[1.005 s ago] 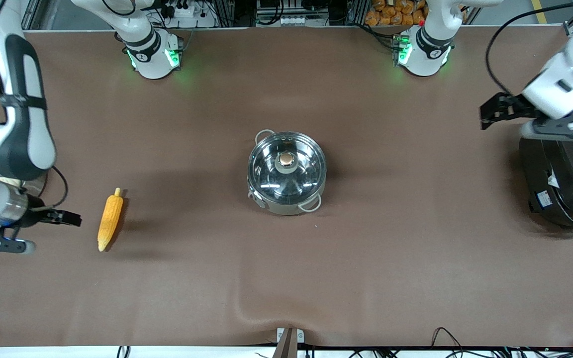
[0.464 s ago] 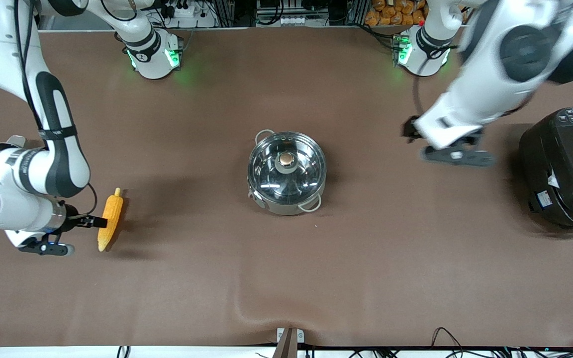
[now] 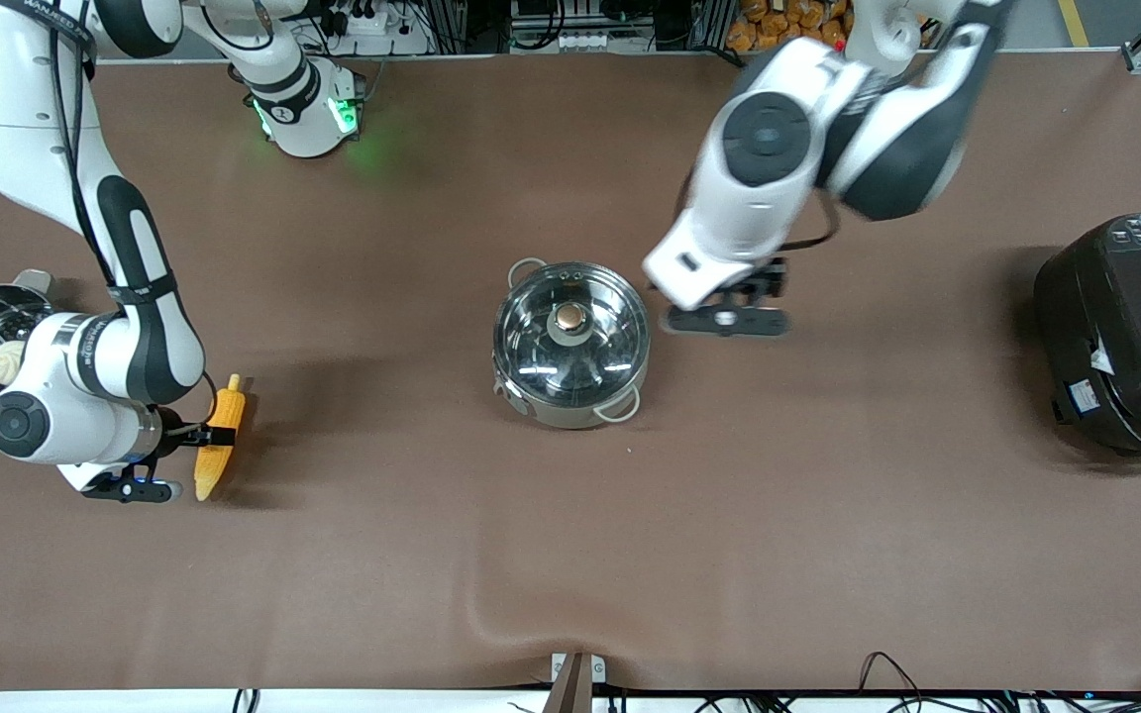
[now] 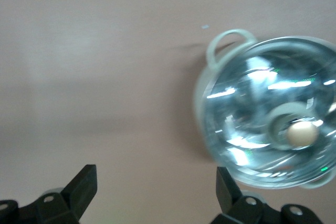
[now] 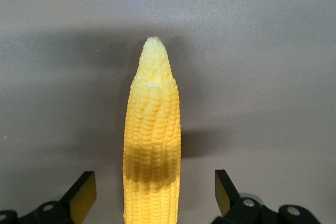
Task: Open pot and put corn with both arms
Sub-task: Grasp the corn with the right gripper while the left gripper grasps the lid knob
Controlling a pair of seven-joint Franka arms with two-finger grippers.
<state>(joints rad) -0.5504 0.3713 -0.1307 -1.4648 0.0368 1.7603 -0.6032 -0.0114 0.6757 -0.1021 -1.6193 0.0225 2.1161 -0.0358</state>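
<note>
Both arms have come in since a second ago. Your right gripper (image 3: 202,438) is now wide open just above the corn (image 3: 218,443), not yet closed. Your left gripper (image 3: 729,307) has travelled from the rice cooker (image 3: 1125,337) and hangs open just beside the pot (image 3: 570,342). Its lid (image 4: 273,129) is still on, so the knob (image 3: 570,317) likely comes first.
</note>
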